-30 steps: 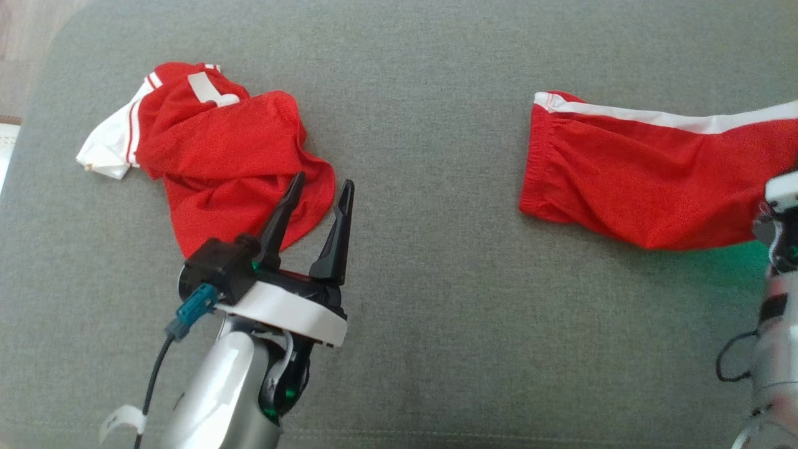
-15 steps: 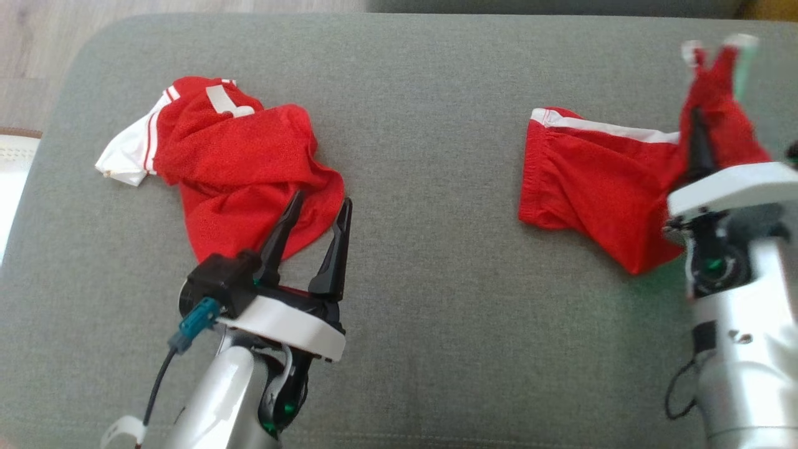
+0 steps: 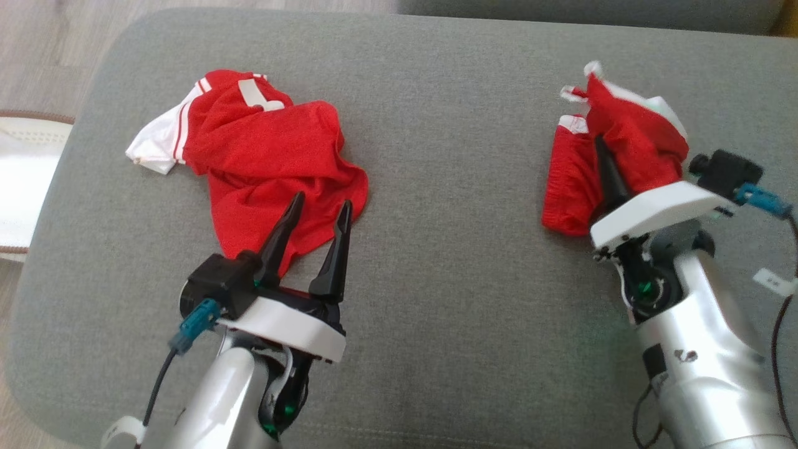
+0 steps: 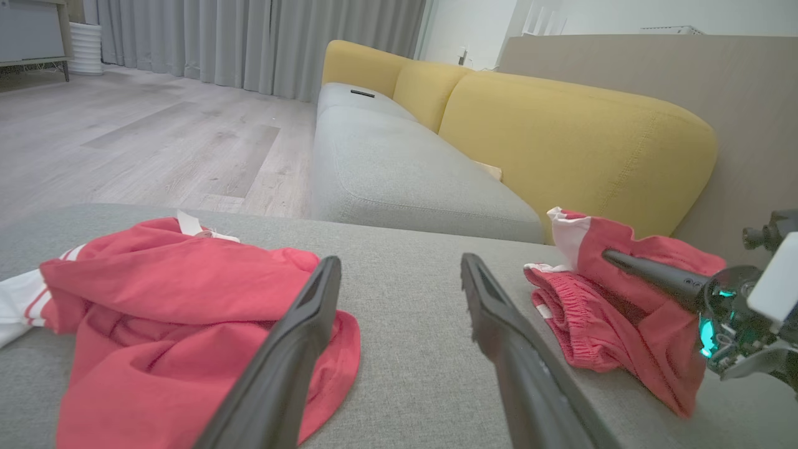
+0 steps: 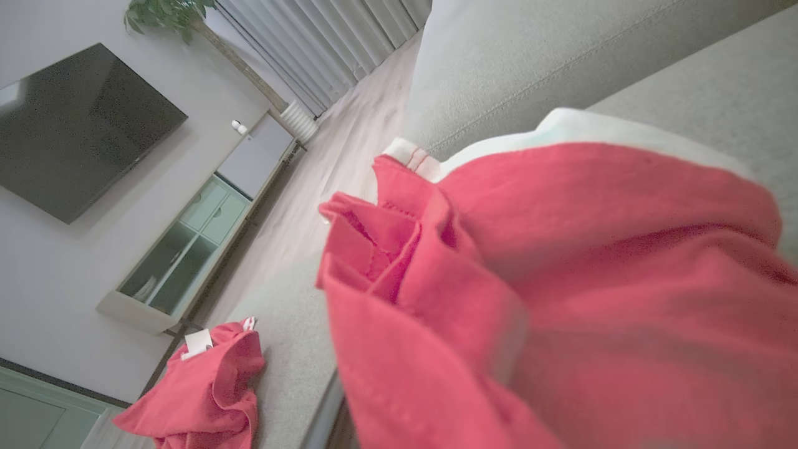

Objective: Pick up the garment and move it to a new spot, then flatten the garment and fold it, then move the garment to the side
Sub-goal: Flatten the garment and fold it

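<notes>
Surface: grey cushion [image 3: 449, 268], broad and flat with rounded corners, wooden floor [image 3: 37, 37] past its far left corner. In the left wrist view a second grey seat with a yellow backrest [image 4: 561, 137] runs behind it. On the left half of the cushion: red jersey [image 3: 268, 156], a crumpled heap. A white sleeve with red stripes sticks out to the left, and a white label [image 3: 255, 93] lies on top near the far edge. On the right half, well apart from the jersey: red shorts [image 3: 636, 134], bunched. Their upper part is raised and draped over the right gripper, with a white stripe at the top of the bunch. The waistband [image 4: 561, 305] lies in folds on the cushion just left of it. In the right wrist view the shorts [image 5: 592, 280] hang close before the lens and cover that arm's own fingers. At the jersey's near edge: left gripper [image 3: 322, 201], low over the cushion, jaws spread wide, nothing between them. Its left finger [image 3: 283, 227] overlaps the jersey hem in the head view; contact cannot be told. Over the right half: right gripper [image 3: 608, 163], pinching the shorts. One dark finger runs along the cloth and the other is under the fabric. A teal connector [image 3: 194, 318] sits on the left wrist.
</notes>
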`<state>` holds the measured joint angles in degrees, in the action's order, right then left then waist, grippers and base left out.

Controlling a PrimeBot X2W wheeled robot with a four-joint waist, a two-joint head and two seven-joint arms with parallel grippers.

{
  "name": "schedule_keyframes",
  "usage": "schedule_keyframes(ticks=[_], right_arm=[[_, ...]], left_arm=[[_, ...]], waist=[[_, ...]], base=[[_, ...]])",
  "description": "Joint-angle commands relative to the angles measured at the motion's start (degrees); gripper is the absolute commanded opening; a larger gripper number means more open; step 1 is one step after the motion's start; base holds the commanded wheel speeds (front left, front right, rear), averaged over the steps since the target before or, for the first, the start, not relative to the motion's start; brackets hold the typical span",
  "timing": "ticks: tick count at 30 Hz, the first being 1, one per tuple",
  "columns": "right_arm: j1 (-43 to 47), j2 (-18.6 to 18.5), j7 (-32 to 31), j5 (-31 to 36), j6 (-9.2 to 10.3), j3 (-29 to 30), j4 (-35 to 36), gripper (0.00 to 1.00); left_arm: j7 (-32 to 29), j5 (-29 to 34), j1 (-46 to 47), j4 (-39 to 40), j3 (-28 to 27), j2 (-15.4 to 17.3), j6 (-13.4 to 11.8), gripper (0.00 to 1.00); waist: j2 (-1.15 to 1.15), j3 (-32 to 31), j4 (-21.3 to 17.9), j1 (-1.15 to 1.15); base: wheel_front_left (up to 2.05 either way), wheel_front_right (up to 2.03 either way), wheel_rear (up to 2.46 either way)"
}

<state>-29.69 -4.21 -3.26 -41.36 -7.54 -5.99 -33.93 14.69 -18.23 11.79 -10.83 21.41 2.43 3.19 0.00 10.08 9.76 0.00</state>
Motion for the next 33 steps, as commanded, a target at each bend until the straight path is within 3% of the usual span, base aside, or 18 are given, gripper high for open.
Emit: schedule_keyframes(ticks=[1, 2, 3, 12, 20, 26, 33], right_arm=[[-0.7, 0.9, 1.0, 0.1, 0.05, -2.1, 0.1, 0.0], [-0.9, 0.9, 1.3, 0.3, 0.05, -2.7, -0.9, 0.28], [-1.1, 1.0, 1.4, 0.4, 0.05, -3.3, -1.8, 1.0], [-1.6, 1.3, 0.6, -0.5, 0.05, -11.2, -7.2, 1.0], [-0.7, 1.3, -2.7, -8.9, 0.05, -21.3, -5.8, 1.0], [-1.8, 1.0, -0.1, -10.5, 0.05, -21.9, -2.6, 1.0], [-1.3, -5.5, 7.3, -5.5, 0.05, -18.8, 3.3, 1.0]], left_arm=[[0.3, -0.3, 0.6, 2.1, -1.8, 0.4, -0.1, 1.0], [0.3, -0.4, 0.6, 2.2, -1.8, 0.4, -0.1, 1.0], [0.3, -0.4, 0.6, 2.2, -1.8, 0.4, -0.1, 1.0], [0.3, -0.7, 0.5, 2.1, -1.6, 0.4, -0.6, 1.0], [0.3, -0.6, 0.2, 1.7, -2.5, 0.4, -0.6, 1.0], [0.3, -0.1, -0.1, 1.7, -3.7, 0.4, -0.4, 1.0], [0.3, 0.4, -0.1, 2.4, -5.4, 0.4, -0.1, 1.0]], waist=[[0.0, 0.2, 0.4, 0.0], [0.0, 0.3, 0.5, 0.0], [0.0, 0.4, 0.6, 0.0], [0.0, 0.1, 0.7, 0.0], [0.0, -1.3, -1.5, 0.0], [0.0, -2.7, -4.2, 0.0], [0.0, -3.7, -7.2, 0.0]], base=[[0.0, 0.0, 0.0], [0.0, 0.0, 0.0], [0.0, 0.0, 0.0], [0.0, 0.0, 0.0], [0.0, 0.0, 0.0], [0.0, 0.0, 0.0], [0.0, 0.0, 0.0]])
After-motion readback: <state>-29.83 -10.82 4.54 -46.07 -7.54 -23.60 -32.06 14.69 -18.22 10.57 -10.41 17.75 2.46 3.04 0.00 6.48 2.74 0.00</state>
